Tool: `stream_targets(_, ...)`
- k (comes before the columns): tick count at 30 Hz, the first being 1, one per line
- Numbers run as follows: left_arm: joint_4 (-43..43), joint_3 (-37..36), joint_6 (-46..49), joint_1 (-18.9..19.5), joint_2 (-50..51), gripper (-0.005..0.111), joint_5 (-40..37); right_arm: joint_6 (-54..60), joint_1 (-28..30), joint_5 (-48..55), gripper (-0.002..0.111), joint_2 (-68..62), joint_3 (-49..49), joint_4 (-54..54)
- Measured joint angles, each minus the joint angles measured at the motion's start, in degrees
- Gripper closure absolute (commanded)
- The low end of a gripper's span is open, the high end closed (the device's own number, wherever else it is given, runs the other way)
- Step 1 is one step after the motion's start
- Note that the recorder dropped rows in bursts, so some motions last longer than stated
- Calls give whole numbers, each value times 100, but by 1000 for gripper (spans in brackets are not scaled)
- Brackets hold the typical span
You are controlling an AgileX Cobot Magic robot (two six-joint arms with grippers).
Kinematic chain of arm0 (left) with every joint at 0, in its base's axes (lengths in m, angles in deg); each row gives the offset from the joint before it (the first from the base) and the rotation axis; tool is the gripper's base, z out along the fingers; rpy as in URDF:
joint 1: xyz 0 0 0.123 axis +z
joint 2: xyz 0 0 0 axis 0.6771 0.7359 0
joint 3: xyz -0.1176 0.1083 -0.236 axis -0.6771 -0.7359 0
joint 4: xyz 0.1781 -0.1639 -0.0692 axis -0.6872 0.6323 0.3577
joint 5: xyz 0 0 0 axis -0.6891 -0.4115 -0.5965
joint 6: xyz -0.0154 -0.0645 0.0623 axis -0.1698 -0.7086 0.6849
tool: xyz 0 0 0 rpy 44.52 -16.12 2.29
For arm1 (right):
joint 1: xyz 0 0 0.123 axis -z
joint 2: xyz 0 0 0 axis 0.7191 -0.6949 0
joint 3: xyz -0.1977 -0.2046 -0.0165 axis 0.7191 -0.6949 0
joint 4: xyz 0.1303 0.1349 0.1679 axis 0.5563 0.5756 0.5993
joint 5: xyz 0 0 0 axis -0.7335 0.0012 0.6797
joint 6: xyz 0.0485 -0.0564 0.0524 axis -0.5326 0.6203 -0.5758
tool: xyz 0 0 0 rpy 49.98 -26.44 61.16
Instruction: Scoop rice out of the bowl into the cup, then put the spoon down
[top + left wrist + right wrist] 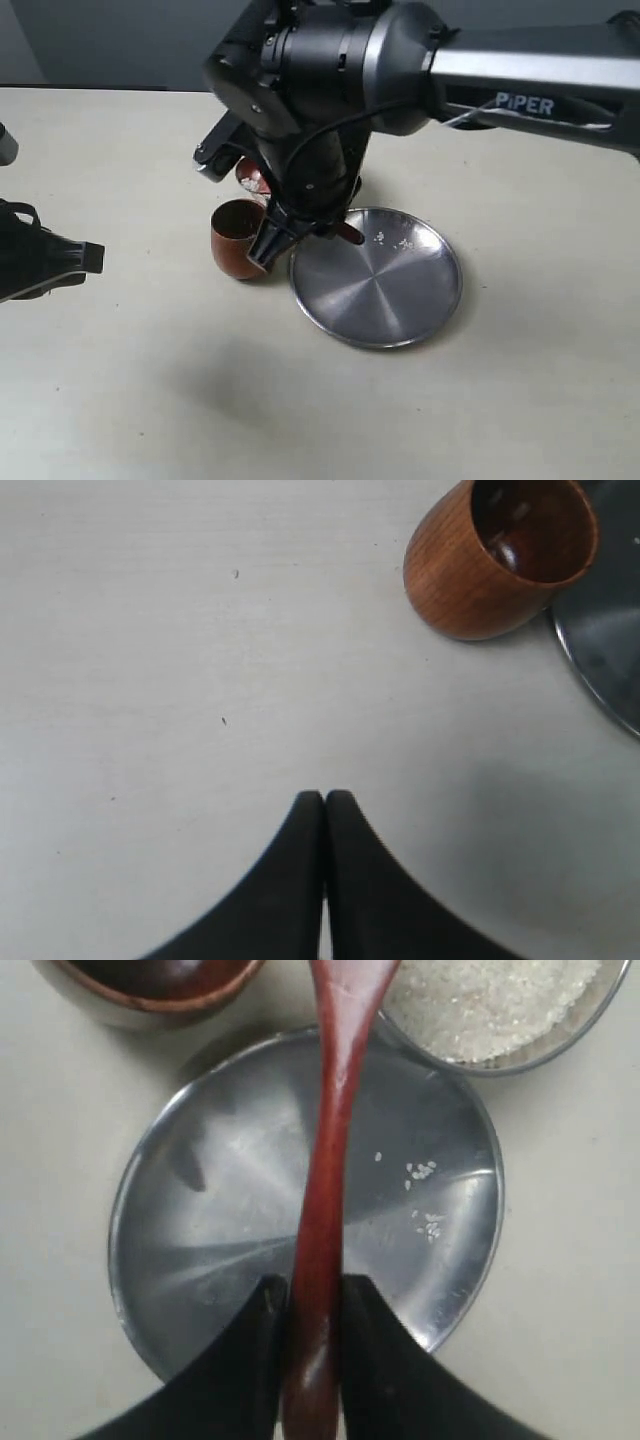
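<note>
Right claw (312,1295) clenched on the spoon (330,1160) handle, which runs out from my fingers across the steel plate (200,1250), centre of the exterior frame; a few stray grains (422,1170) lie on that plate. Past the plate, the bowl (560,1045) of rice (480,1000) sits one side of the spoon and the cup (238,240) the other, just beside the plate rim. Left claw (323,800) pressed closed on nothing, far left edge, well apart from the cup.
</note>
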Motion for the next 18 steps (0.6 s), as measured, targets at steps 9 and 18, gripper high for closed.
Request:
stream_targets(9,0,0,0,0,0,106,0,-103,-368,-2,109,-271,0,-535)
stream_targets(18,0,0,0,0,0,106,0,-303,-432,-2,109,-356,0,-1115)
